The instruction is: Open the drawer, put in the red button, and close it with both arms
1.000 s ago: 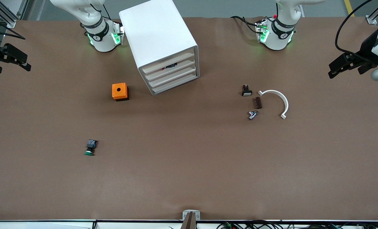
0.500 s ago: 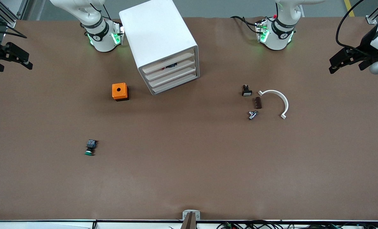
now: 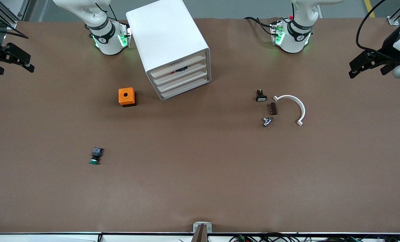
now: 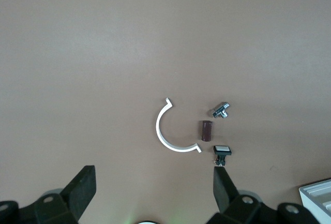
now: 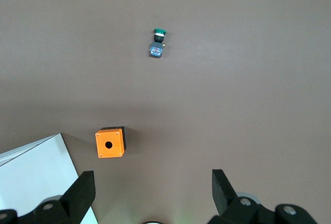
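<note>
Front view: the button [image 3: 181, 70] is lying inside the shut drawer [image 3: 178, 71], well apart from both tools. Left tool [image 3: 354, 69] and right tool [image 3: 28, 66] are hanging released over the table's [image 3: 200, 174] ends.

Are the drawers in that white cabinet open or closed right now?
Closed. All four drawer fronts of the white cabinet sit flush, none pulled out. Something dark shows in the gap under the top drawer; what it is, cannot tell.
</note>
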Controlling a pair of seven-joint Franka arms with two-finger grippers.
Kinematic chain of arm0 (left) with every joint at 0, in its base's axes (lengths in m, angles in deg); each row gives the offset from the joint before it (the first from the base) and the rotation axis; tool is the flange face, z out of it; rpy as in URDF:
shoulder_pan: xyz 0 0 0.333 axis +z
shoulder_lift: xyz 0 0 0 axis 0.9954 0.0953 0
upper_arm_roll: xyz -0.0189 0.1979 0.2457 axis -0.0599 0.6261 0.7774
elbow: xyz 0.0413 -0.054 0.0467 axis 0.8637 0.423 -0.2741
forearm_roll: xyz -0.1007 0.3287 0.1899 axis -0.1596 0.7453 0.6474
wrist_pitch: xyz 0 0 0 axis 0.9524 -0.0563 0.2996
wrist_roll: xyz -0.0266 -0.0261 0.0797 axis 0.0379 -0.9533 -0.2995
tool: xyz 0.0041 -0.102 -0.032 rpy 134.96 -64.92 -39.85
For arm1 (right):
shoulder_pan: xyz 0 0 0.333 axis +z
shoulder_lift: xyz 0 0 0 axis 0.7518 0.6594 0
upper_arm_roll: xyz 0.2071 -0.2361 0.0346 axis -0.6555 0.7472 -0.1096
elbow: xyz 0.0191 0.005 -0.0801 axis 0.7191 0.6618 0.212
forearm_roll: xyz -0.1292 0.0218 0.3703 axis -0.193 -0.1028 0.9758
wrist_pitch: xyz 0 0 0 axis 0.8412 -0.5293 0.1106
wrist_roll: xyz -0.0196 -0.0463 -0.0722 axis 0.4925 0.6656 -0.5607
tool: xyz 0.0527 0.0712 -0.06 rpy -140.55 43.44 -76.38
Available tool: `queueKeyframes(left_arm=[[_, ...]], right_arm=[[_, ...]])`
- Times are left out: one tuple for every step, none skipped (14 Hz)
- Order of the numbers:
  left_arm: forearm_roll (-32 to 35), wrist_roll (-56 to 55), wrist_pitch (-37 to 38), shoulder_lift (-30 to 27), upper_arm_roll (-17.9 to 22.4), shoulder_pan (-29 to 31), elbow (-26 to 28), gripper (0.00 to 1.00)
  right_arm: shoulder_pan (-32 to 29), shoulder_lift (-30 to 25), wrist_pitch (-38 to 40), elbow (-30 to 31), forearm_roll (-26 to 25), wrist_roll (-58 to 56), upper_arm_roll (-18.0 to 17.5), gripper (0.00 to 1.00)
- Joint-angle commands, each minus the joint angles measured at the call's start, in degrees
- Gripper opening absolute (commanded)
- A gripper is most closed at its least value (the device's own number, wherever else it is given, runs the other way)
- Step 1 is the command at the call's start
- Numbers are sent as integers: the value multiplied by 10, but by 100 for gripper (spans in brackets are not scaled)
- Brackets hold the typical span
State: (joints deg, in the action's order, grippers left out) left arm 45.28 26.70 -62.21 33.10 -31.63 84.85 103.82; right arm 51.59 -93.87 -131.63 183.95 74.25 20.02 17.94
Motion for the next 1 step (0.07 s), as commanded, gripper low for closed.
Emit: queueKeyframes(left_arm=[[10, 13, 9, 4, -4, 7, -11, 100]], right_arm=[[0, -15, -8, 15, -5, -6, -2, 100]])
